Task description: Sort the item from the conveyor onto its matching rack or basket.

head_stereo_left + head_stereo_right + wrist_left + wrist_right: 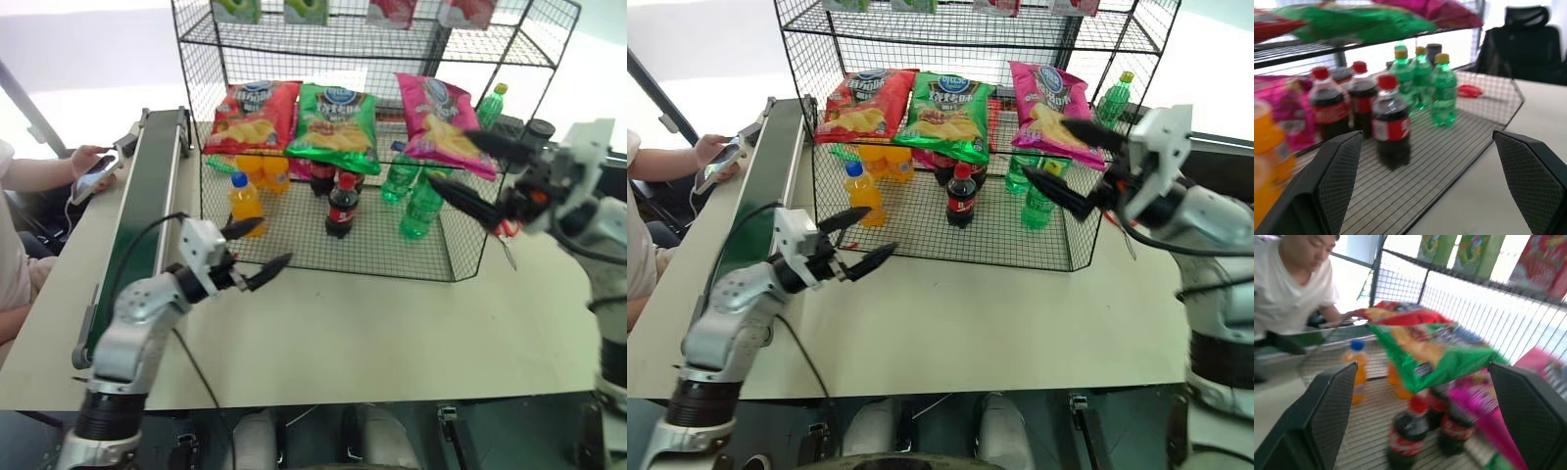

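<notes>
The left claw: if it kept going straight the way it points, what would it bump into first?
Probably the cola bottle at the front of the wire rack's bottom shelf, dead ahead between the open fingers of the left claw; depth is uncertain.

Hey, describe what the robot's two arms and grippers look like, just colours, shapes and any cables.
Both arms are silver-grey metal with rounded joint housings and white blocks at the wrists. The left gripper and right gripper each have two black, tapered, pointed fingers; the wrist views show a mesh-textured inner face on the fingers. A thin black cable loops along the left arm, and the right wrist shows orange-red accents.
</notes>
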